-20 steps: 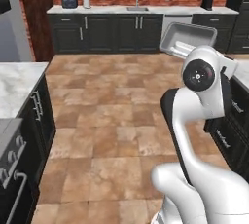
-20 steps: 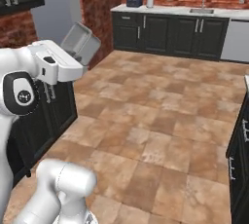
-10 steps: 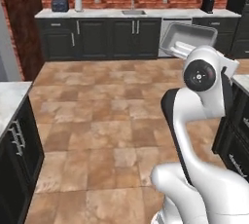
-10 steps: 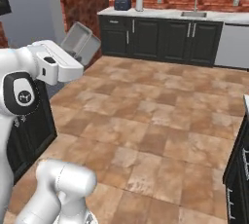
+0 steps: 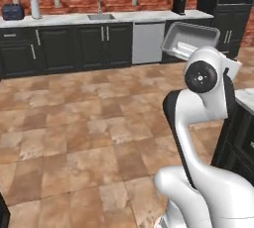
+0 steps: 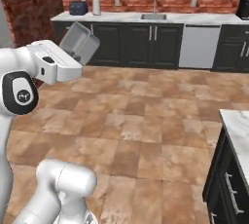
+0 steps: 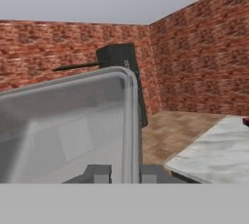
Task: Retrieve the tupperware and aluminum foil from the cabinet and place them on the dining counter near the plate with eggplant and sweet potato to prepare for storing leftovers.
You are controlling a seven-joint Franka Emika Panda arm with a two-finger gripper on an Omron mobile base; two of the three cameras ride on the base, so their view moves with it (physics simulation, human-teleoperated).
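The shallow pale grey translucent tupperware (image 5: 190, 40) was pinched by its rim in the end effector (image 7: 123, 173), held aloft over the tiled floor (image 5: 84, 123); it was best carried steadily, grip kept firm

No lettering, label, brand or number can be read anywhere here. The dark disc (image 6: 19, 94) on the arm's joint, at about nine o'clock in the right base view, carries a small pale mark, too small to make out.
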